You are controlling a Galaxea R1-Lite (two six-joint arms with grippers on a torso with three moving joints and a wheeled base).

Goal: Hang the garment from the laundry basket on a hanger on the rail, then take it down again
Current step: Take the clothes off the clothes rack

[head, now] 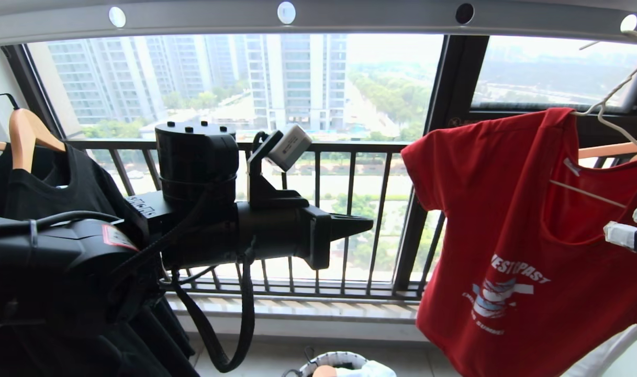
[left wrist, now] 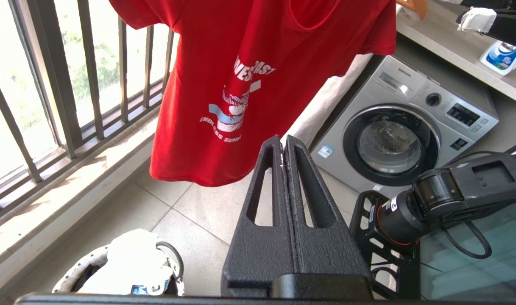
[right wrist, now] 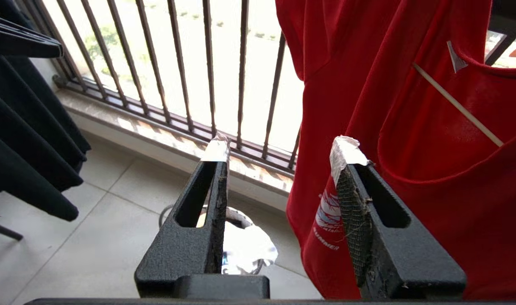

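The red garment [head: 527, 235] hangs on the thin pale wire hanger [head: 611, 99], whose hook sits in the grey rail [head: 349, 18] at the far right. My right gripper [head: 632, 225] is at the right edge, beside the shirt's neckline, with white-taped fingertips. In the right wrist view it [right wrist: 281, 150] stands open and empty, the garment [right wrist: 431, 148] just past its far finger. My left gripper [head: 368, 224] points level toward the shirt's sleeve from the left, shut on nothing [left wrist: 283, 142]. The laundry basket [head: 344, 358] stands on the floor below, its rim [left wrist: 73, 271] visible.
Black T-shirts [head: 35, 199] on wooden hangers hang at the left. The black barred window railing [head: 318, 209] runs behind. A white cloth [left wrist: 130, 262] fills the basket. A washing machine [left wrist: 410, 127] and a counter [left wrist: 453, 46] stand past the garment. A wooden hanger [head: 611, 149] hangs behind the shirt.
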